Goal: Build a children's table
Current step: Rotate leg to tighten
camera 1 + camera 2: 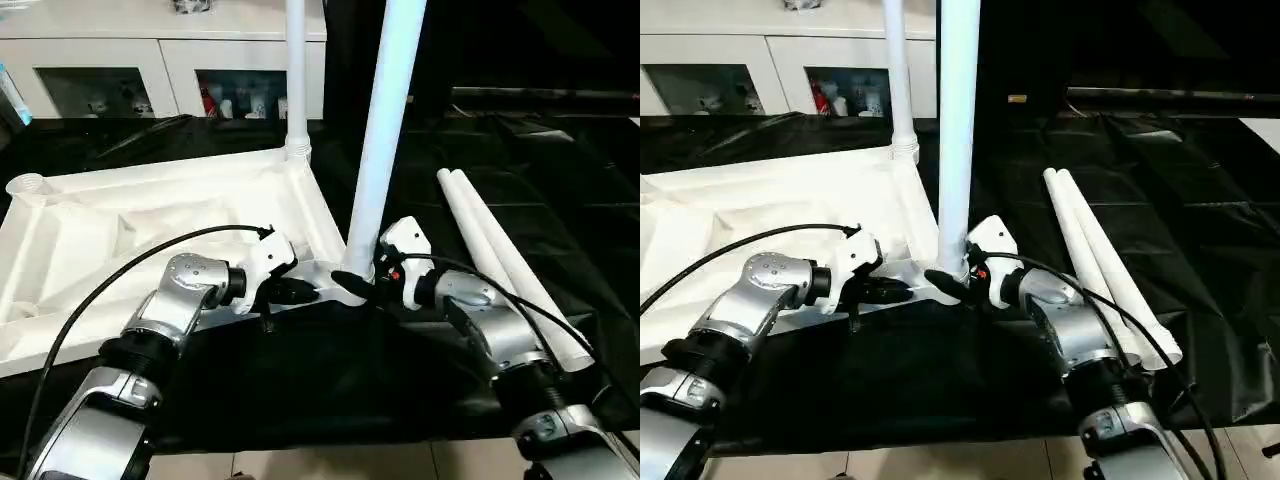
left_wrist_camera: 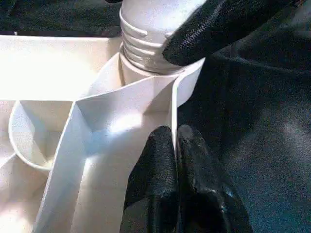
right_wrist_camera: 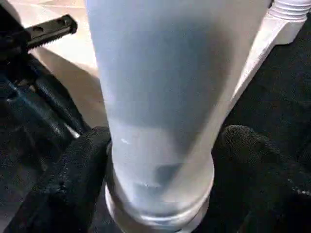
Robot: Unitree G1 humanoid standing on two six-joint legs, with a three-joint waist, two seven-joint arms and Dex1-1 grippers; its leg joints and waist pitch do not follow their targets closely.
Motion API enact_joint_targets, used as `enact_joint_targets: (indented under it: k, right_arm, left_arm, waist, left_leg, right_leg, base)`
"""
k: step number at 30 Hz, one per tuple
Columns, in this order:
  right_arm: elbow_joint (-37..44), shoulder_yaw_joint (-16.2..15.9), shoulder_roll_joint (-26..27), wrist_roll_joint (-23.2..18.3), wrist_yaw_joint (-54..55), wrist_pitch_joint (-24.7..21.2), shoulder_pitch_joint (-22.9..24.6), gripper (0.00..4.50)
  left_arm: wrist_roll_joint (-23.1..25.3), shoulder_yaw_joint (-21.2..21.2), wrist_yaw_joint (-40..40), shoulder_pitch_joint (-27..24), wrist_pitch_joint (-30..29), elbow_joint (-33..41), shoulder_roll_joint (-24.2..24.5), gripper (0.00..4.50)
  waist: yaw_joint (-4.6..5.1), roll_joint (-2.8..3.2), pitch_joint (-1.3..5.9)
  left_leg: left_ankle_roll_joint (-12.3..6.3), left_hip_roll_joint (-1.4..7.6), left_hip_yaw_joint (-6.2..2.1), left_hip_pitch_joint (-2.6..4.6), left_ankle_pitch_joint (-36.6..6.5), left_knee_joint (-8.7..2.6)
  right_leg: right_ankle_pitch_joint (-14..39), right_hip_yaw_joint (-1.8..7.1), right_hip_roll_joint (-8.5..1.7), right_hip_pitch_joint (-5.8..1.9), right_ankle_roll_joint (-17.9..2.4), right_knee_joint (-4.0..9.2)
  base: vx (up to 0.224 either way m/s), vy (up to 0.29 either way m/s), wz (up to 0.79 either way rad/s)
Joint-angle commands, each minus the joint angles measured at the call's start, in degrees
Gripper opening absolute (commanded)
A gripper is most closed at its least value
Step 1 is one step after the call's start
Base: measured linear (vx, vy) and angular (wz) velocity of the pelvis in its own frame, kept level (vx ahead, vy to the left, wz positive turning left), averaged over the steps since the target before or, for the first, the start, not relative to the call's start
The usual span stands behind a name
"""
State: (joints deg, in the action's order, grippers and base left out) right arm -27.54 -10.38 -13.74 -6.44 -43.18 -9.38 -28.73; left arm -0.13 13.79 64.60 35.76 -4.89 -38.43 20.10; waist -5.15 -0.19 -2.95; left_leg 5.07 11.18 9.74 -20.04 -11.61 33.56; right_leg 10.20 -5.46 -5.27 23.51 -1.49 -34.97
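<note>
Both forearms reach forward; left hand (image 1: 290,291) has its fingers pressed together, right hand (image 1: 352,283) spread wide.

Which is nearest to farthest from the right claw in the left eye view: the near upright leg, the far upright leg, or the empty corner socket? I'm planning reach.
1. Near upright leg, between the right claw's fingers.
2. Far upright leg, behind, toward the cabinet.
3. Empty corner socket, far left corner.

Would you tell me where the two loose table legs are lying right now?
In the left eye view, the two loose legs lie side by side on the black-draped table, to the robot's right, just beyond the right gripper.
</note>
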Motion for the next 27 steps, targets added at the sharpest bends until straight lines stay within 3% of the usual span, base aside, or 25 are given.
enact_joint_targets:
  k: [1,7,9,15,16,20,23,27]
  right_arm:
    - [0.6,0.3,-0.9,0.0,-0.3,-1.0,0.6,3.59]
    - [1.1,0.7,-0.7,-0.6,-1.2,-2.5,0.6,3.14]
    - [1.1,0.7,-0.7,-0.8,-1.3,-2.8,0.6,2.85]
    - [0.3,1.9,0.7,-1.5,0.5,-3.5,0.9,2.75]
    - [-2.9,4.1,2.9,-1.2,6.8,-3.1,0.0,2.74]
    - [-6.8,6.3,5.1,-0.8,13.8,-2.6,-1.1,2.74]
    - [-13.2,8.4,9.4,0.5,26.0,-1.7,-3.9,2.73]
    - [-17.1,9.3,13.2,1.3,32.6,-0.6,-6.7,2.73]
  left_arm:
    - [-1.8,-0.7,1.8,-0.8,0.1,1.5,0.3,0.0]
    - [-2.2,-1.1,2.2,-1.0,-0.4,2.1,0.6,0.0]
    - [-2.3,-1.1,2.2,-1.0,-0.5,2.2,0.5,0.0]
    - [-1.9,-1.4,0.1,-1.0,-1.1,2.0,0.1,0.0]
    - [-0.1,-1.3,-4.3,0.2,-1.8,-0.4,-0.8,0.0]
    - [1.6,-1.5,-9.5,1.7,-2.4,-3.1,-2.3,0.0]
    - [3.9,-1.7,-20.2,5.1,-3.9,-8.3,-7.1,0.0]
    - [5.3,-0.9,-27.6,8.2,-4.3,-12.0,-11.8,0.0]
  waist:
    - [-0.11,-0.55,3.63]
    - [-0.12,-0.49,3.63]
    - [-0.1,-0.76,3.59]
    - [-0.14,-0.53,3.62]
    - [-0.11,-0.57,3.57]
    - [0.09,-0.25,3.5]
    - [0.25,-0.27,3.45]
    - [0.13,-0.24,3.82]
  left_leg:
    - [-3.3,1.82,-0.12,-0.37,-6.5,-3.86]
    - [-3.33,1.89,-0.13,-0.33,-6.3,-3.84]
    - [-3.24,1.88,-0.11,-0.34,-6.4,-3.87]
    - [-3.19,1.88,-0.15,-0.36,-5.9,-3.83]
    - [-2.77,1.91,-0.14,-0.28,-6.3,-3.89]
    - [-1.09,1.79,-0.24,-0.11,-8.3,-4.04]
    - [0.07,1.61,-0.26,0.06,-9.5,-4.11]
    - [-0.49,1.53,-0.15,0.06,-7.2,-3.86]
  right_leg:
    - [10.7,3.31,-3.6,-3.71,-11.0,3.9]
    - [10.7,3.3,-3.59,-3.65,-11.1,3.88]
    - [11.0,3.28,-3.56,-3.67,-10.9,3.92]
    - [10.0,3.31,-3.62,-3.68,-11.2,3.78]
    - [11.0,3.33,-3.66,-3.56,-11.1,3.85]
    - [15.2,3.28,-3.7,-3.48,-9.8,4.32]
    - [17.1,3.24,-3.61,-3.35,-9.1,4.68]
    - [11.9,3.34,-3.42,-3.32,-9.7,4.23]
  base:
    - [0.0,0.0,0.0]
    - [0.0,0.0,0.0]
    - [0.0,0.0,0.0]
    - [0.0,0.0,0.0]
    - [0.0,0.0,0.0]
    - [0.0,0.0,0.0]
    - [0.0,0.0,0.0]
    - [0.0,0.0,0.0]
